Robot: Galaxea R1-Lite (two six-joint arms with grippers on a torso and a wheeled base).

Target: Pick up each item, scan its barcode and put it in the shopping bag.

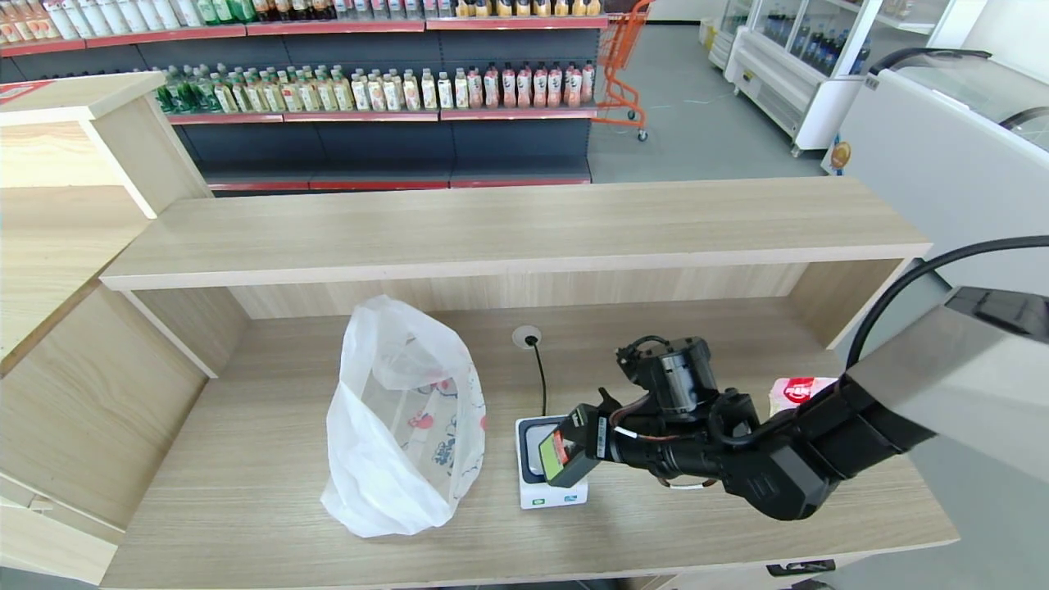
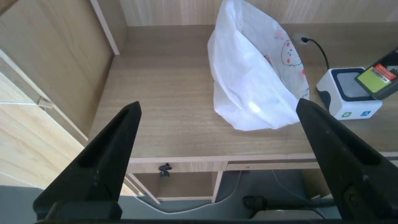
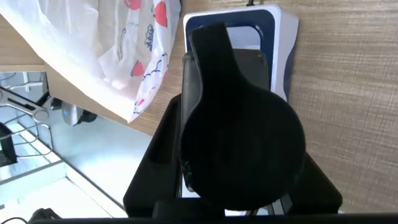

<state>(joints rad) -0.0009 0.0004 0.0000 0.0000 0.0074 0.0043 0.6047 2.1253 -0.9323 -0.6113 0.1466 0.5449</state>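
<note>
Small green-faced pack (image 1: 560,460) sits tilted just above the scanner (image 1: 554,495), long axis roughly left-to-right, green face up toward the shopping bag (image 1: 401,426) alongside; right gripper (image 1: 569,447) clamped on it, arm level from the right; left gripper (image 2: 217,109) spread wide, empty, off the counter (image 1: 246,459) front.

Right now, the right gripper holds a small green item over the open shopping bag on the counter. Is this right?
Not quite. The right gripper holds the green item over the white scanner, not over the shopping bag, which stands open beside it on the counter. The head view shows this.
</note>
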